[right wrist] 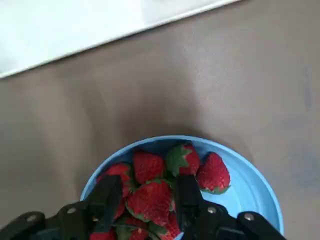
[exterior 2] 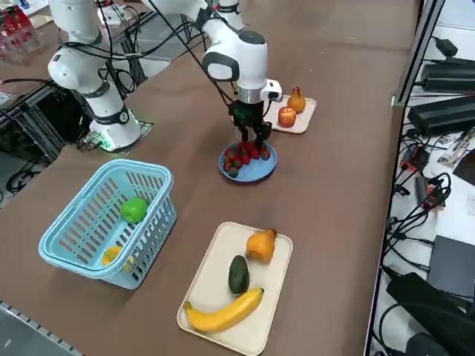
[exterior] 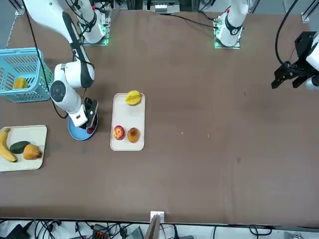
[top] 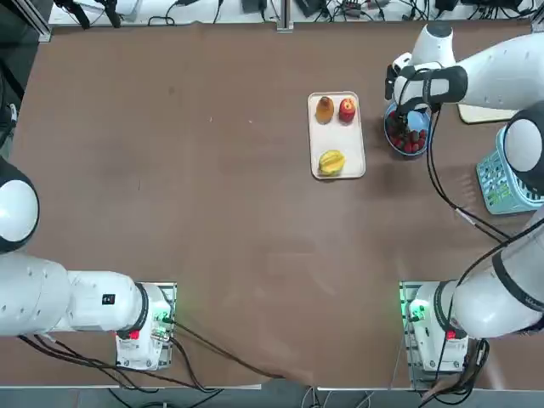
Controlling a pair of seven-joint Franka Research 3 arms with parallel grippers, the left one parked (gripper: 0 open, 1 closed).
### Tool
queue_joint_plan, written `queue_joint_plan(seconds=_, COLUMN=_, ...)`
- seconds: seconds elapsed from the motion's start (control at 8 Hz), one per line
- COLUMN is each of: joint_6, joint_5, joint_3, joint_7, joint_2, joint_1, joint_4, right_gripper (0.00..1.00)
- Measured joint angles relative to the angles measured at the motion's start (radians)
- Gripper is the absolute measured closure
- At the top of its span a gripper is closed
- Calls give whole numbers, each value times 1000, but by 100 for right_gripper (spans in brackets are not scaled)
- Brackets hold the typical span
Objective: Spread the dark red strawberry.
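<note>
Right wrist view: the right gripper (right wrist: 146,200) is down in the blue plate (right wrist: 250,190), its two black fingers (right wrist: 106,196) standing on either side of one strawberry (right wrist: 150,199) in the heap, partly apart, close against the fruit — whether they grip it I cannot tell. The strawberries (right wrist: 165,182) lie piled on the half of the plate under the gripper; about seven red berries with green caps can be counted in this view, some hidden behind the fingers, and one lies a little apart from the gripper toward the plate's bare side. Right side view: the gripper (exterior 2: 251,135) points straight down onto the pile (exterior 2: 242,156) on the one blue plate (exterior 2: 260,172). Beyond the gripper, just beside the plate, a cream tray (exterior 2: 303,119) holds three fruits — a brown pear, a red apple (exterior 2: 287,116), and in the top view a yellow one (top: 331,161). On the near side of the gripper sits a second cream tray (exterior 2: 204,293) with three things: a banana (exterior 2: 223,311), a dark green fruit (exterior 2: 238,274), an orange pear (exterior 2: 261,245). One light blue basket (exterior 2: 82,222) stands well apart, with a green fruit and a yellow one inside.
</note>
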Motion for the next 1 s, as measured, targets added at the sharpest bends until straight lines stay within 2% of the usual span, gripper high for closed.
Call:
queue_joint_plan(seconds=0.38, joint_6=1, joint_5=0, joint_3=-1, joint_7=0, joint_2=1, joint_1=-1, joint_4=0, right_gripper=38)
queue_joint_plan(seconds=0.5, joint_6=1, joint_5=0, joint_3=-2, joint_7=0, joint_2=2, joint_1=-1, joint_4=0, right_gripper=44)
queue_joint_plan(seconds=0.62, joint_6=6, joint_5=0, joint_3=-5, joint_7=0, joint_2=2, joint_1=-1, joint_4=4, right_gripper=63)
queue_joint_plan(seconds=1.0, joint_6=-16, joint_5=0, joint_3=-5, joint_7=14, joint_2=-12, joint_1=-1, joint_4=31, right_gripper=63)
